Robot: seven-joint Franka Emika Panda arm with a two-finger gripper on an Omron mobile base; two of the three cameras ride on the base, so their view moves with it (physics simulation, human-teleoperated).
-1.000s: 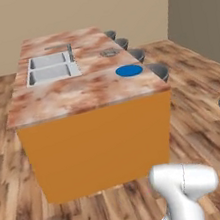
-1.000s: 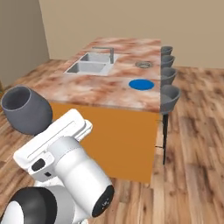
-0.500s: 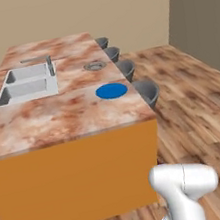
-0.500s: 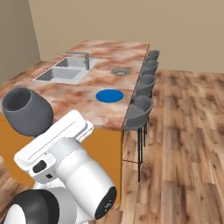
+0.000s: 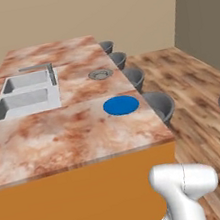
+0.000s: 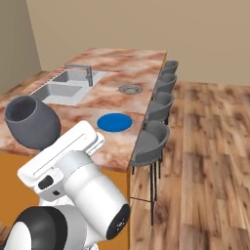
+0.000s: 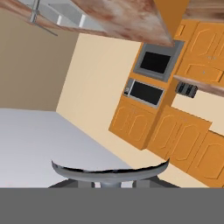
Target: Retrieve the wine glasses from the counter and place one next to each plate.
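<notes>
A dark grey-blue wine glass [image 6: 31, 128] hangs in the air at the end of my arm, left of the white wrist, short of the counter's near edge. Its round foot [image 7: 109, 173] spans the bottom of the hand view, hiding my gripper [image 7: 114, 184], which is shut on the glass. On the marbled counter [image 5: 61, 140] the bright blue plate [image 5: 121, 105] [image 6: 114, 122] lies near the stool-side edge. The grey ringed plate [image 5: 100, 74] [image 6: 130, 89] lies farther along the same side. No other glass is in sight.
A double sink [image 5: 26, 95] [image 6: 68, 85] with a faucet [image 6: 88, 73] is set into the counter's far side. Several grey stools [image 5: 159, 104] [image 6: 149, 141] line the plate side. Wooden floor [image 6: 205, 146] spreads to the right. The rolled hand view shows orange cabinets with an oven [image 7: 153, 65].
The base has driven closer to the island and round toward its stool side, so the whole scene has shifted. The glass stays held at the hand.
</notes>
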